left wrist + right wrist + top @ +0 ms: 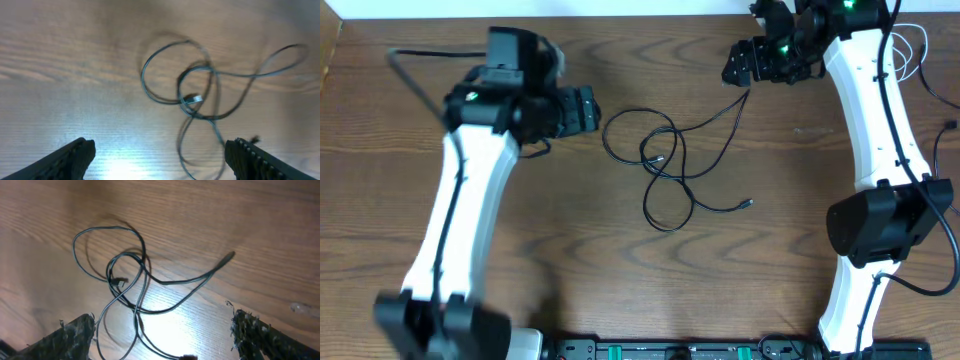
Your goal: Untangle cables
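Black cable (pixel 197 115) sits mid-worktop (pixel 580 265), looped over itself in a loose tangle, with one plug (pixel 119 281) lying inside the loops. Left claw (pixel 160 150) hovers just left of that tangle, fingers spread wide, gripping nothing. Right claw (pixel 162 317) hangs off the tangle's far right side, spread wide too and empty, near a bend in the cable. The other end (pixel 747 204) trails out on the tangle's near right. A white cord (pixel 917 45) curls well right of the tangle, beyond the right arm (pixel 865 110).
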`<state>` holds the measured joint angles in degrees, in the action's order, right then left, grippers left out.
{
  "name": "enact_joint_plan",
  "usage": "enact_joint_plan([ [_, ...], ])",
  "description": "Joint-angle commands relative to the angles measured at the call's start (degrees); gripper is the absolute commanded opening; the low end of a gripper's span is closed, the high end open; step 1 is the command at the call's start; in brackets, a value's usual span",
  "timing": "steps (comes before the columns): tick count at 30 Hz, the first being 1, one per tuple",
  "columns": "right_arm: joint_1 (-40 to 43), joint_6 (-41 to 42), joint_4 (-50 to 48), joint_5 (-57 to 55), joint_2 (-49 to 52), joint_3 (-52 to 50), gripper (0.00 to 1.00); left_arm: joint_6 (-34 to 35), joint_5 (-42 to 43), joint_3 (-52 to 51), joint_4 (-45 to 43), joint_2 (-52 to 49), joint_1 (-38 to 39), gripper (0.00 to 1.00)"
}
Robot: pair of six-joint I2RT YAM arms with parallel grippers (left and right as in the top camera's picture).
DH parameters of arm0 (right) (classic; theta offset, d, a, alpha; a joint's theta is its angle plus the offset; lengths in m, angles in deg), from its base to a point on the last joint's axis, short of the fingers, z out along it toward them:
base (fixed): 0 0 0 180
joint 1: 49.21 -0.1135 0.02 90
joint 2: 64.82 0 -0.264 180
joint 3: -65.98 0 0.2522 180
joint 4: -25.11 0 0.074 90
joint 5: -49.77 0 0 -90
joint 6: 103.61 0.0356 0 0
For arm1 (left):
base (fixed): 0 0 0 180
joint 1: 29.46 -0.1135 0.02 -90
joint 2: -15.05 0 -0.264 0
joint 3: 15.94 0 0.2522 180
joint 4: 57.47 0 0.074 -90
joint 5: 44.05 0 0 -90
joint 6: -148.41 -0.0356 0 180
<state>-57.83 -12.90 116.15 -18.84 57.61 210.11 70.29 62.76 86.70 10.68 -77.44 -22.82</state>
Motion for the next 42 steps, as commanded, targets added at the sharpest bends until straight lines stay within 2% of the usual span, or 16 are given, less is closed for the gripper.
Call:
enact_joint_plan([
  [1, 0.3, 1.8, 0.1, -0.7, -0.2, -0.1, 0.86, -1.9, 0.3, -1.2, -3.1, -6.7, 0.2, 0.88],
  [3, 0.2, 1.8, 0.5, -0.7, -0.2, -0.1, 0.86, -2.4, 0.3, -1.2, -5.4, -9.8, 0.2, 0.88],
  [8, -0.4, 1.8, 0.8, -0.7, -0.2, -0.1, 0.86, -4.7, 0.2, -1.2, -9.7, -16.5, 0.2, 0.78],
  [16, -1.9, 1.8, 0.7, -0.7, -0.2, -0.1, 0.87, -7.8, 0.3, -1.2, -11.9, -24.1, 0.2, 0.68],
  [19, -2.5, 1.8, 0.5, -0.7, -0.2, -0.1, 0.87, -7.8, 0.7, -1.2, -12.1, -26.5, 0.4, 0.56],
  [32, -3.9, 1.8, -0.3, -0.7, -0.2, -0.1, 0.88, -7.8, 0.7, -2.9, -18.6, -28.9, 3.3, 0.52],
  [37, -4.8, 1.8, -0.2, -0.7, -0.2, -0.1, 0.88, -7.8, 0.0, -4.0, -19.4, -29.5, 3.6, 0.35],
  [39, -5.4, 1.8, -0.5, -0.7, -0.2, -0.1, 0.88, -7.8, 0.0, -4.0, -19.4, -29.4, 3.6, 0.25],
  [40, -5.8, 1.8, -0.8, -0.7, -0.2, -0.1, 0.88, -7.8, 0.0, -3.9, -19.4, -29.3, 3.6, 0.14],
  [41, -6.1, 1.8, -0.9, -0.7, -0.2, -0.1, 0.88, -7.8, 0.0, -3.8, -19.4, -29.1, 3.6, 0.08],
  [42, -6.2, 1.8, -0.9, -0.7, -0.2, -0.1, 0.88, -7.8, 0.1, -3.8, -19.2, -28.7, 3.6, 0.07],
])
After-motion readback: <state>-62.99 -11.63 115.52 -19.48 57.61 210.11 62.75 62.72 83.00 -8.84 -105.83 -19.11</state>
